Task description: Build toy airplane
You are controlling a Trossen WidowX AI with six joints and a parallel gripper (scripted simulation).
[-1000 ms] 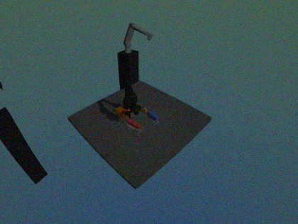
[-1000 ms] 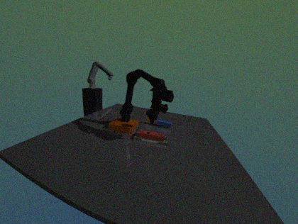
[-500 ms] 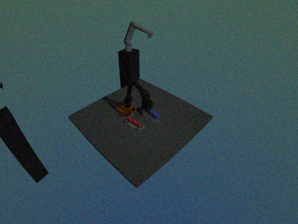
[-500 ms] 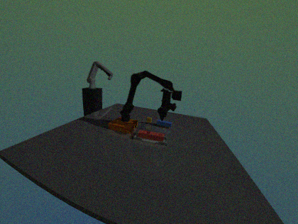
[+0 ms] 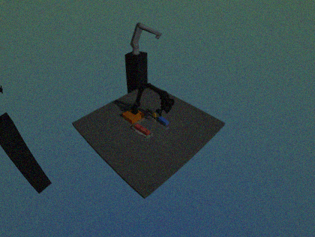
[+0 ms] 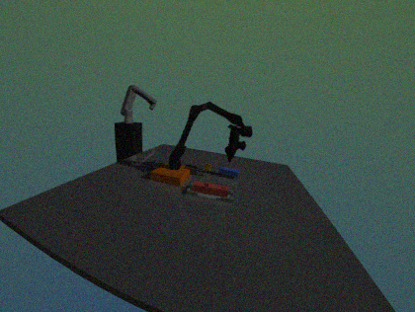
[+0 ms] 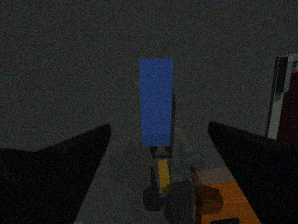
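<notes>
The red fuselage (image 5: 142,130) (image 6: 210,189) (image 7: 291,112) lies lengthwise in the pale cradle (image 6: 212,196) (image 7: 274,117) and looks level; its contact with the cradle floor is too small to tell. The blue wing (image 5: 163,121) (image 6: 228,172) (image 7: 156,102) lies on the table, apart from the cradle. The small yellow tail fin (image 5: 154,115) (image 6: 207,167) (image 7: 164,176) lies nearer the arm's base, beyond the wing's end in the wrist view. My gripper (image 5: 160,112) (image 6: 229,160) (image 7: 159,127) is open and empty above the wing, with a finger on either side of it in the wrist view.
An orange block (image 5: 131,117) (image 6: 168,177) (image 7: 235,200) stands beside the arm's base, near the cradle's end. A grey arm (image 5: 136,37) (image 6: 129,103) on a black pedestal (image 5: 136,71) (image 6: 128,143) stands behind the table (image 5: 146,169) (image 6: 198,247).
</notes>
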